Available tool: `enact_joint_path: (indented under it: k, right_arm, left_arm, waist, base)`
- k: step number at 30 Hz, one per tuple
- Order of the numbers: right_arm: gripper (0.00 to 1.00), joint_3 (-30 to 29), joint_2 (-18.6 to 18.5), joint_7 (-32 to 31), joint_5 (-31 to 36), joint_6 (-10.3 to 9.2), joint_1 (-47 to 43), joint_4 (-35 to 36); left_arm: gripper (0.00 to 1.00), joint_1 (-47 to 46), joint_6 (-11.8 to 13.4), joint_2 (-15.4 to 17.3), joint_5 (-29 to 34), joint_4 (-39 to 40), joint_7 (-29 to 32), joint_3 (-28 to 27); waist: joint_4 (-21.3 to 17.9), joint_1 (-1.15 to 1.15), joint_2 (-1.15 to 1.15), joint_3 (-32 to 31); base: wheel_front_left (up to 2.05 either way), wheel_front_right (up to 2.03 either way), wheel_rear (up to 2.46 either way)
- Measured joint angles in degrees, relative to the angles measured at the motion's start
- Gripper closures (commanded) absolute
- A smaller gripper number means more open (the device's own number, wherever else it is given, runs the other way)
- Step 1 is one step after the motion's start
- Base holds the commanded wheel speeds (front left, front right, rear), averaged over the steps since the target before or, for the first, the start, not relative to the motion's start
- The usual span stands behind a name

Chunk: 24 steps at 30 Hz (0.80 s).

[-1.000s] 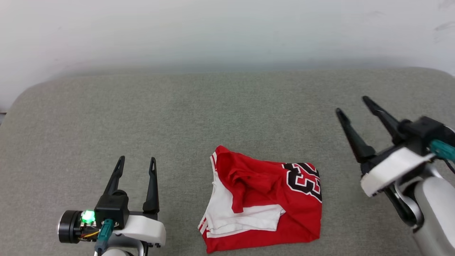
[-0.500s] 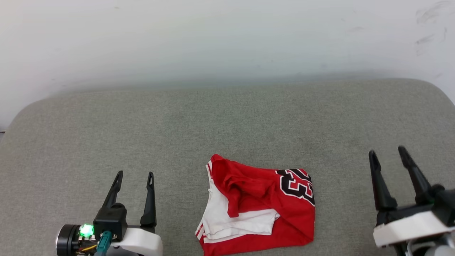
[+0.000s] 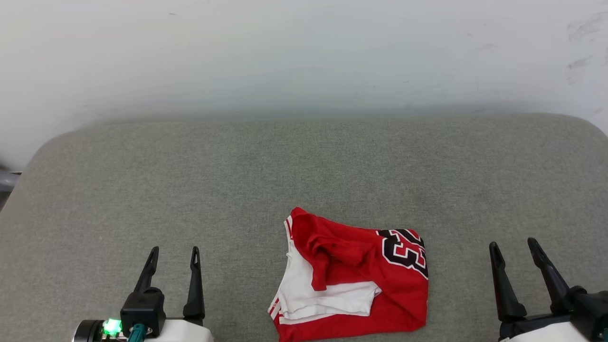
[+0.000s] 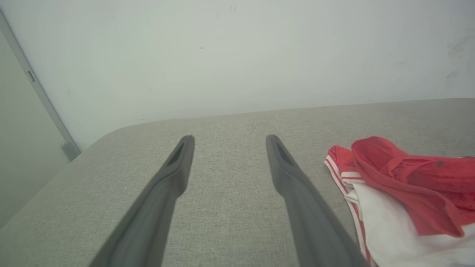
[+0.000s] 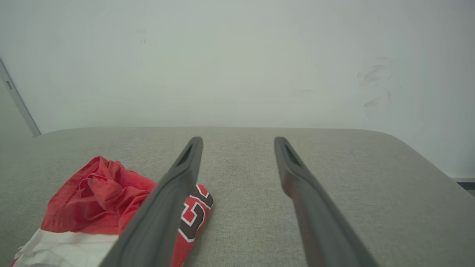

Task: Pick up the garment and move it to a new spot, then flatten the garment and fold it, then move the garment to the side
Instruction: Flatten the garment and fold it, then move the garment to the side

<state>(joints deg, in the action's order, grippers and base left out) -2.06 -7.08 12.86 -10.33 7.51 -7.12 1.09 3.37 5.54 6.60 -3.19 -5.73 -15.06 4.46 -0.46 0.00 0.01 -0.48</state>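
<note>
The garment (image 3: 354,275), a red T-shirt with white sleeves and a black-and-white number print, lies folded in a compact bundle on the grey cushion near the front centre. It shows at the right of the left wrist view (image 4: 400,185) and at the lower left of the right wrist view (image 5: 100,196). My left gripper (image 3: 174,253) stands open at the lower left, well apart from the garment, with nothing between its fingers (image 4: 174,174). My right gripper (image 3: 514,247) stands open at the lower right, also apart from the garment and holding nothing.
The grey fabric surface (image 3: 285,166) has rounded corners and ends at a pale wall (image 3: 304,52) behind. A grey vertical frame (image 4: 37,89) runs along the wall at the left. Bare cushion stretches to either side of the garment and behind it.
The right gripper came down from the upper right and drew back to the lower right corner. The left gripper sank toward the bottom edge. The camera tilted slightly; the garment lies as before.
</note>
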Motion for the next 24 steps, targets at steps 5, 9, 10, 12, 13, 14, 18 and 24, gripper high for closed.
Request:
enact_joint_path:
  k: [5, 9, 10, 12, 13, 14, 18, 24]
  right_arm:
    - [0.0, 0.2, 0.2, 0.2, 0.4, 0.0, -0.6, -0.3]
    - [0.0, 0.3, 0.3, 0.3, 0.4, 0.0, -1.0, -0.8]
    - [0.0, 0.3, 0.3, 0.3, 0.4, 0.0, -1.0, -0.9]
    - [0.0, 0.3, 0.2, 0.2, 0.4, 0.0, -1.0, -1.0]
    - [0.0, 0.3, 0.1, 0.2, 0.4, 0.0, -0.8, -0.9]
    - [0.0, 0.1, -0.2, 0.2, 0.4, 0.0, -0.5, -0.9]
    - [0.0, -1.9, -2.7, -0.6, -1.0, 0.0, 3.6, 0.3]
    - [0.0, -2.6, -7.5, -7.7, -4.0, 0.0, 11.9, 4.4]
  left_arm:
    - [0.0, 0.2, 0.0, -0.1, -0.1, -0.3, 0.0, -0.1]
    - [0.0, 0.3, 0.0, -0.1, -0.1, -0.5, 0.0, -0.2]
    - [0.0, 0.3, 0.0, -0.1, -0.1, -0.5, 0.0, -0.3]
    - [0.0, 0.3, 0.0, -0.1, -0.1, -0.5, 0.0, -0.3]
    - [0.0, 0.3, 0.0, -0.1, -0.1, -0.6, 0.0, -0.3]
    - [0.0, 0.3, 0.0, -0.2, -0.1, -0.6, 0.0, -0.3]
    - [0.0, 0.1, -0.2, -0.2, -0.1, -0.6, 0.0, -0.4]
    - [0.0, -0.9, -0.5, -0.2, 0.1, -0.6, 0.0, -0.2]
  waist:
    - [0.4, 0.0, 0.0, -0.1]
    - [0.7, 0.0, 0.0, -0.1]
    - [0.7, 0.0, 0.0, -0.1]
    - [0.8, 0.0, 0.0, 0.0]
    - [0.9, 0.0, 0.0, 0.0]
    - [0.9, 0.0, 0.0, 0.1]
    - [1.3, 0.0, 0.0, 0.4]
    - [1.8, 0.0, 0.0, 1.5]
  base:
    - [0.0, 0.0, 0.0]
    - [0.0, 0.0, 0.0]
    - [0.0, 0.0, 0.0]
    - [0.0, 0.0, 0.0]
    - [0.0, 0.0, 0.0]
    - [0.0, 0.0, 0.0]
    - [0.0, 0.0, 0.0]
    - [0.0, 0.0, 0.0]
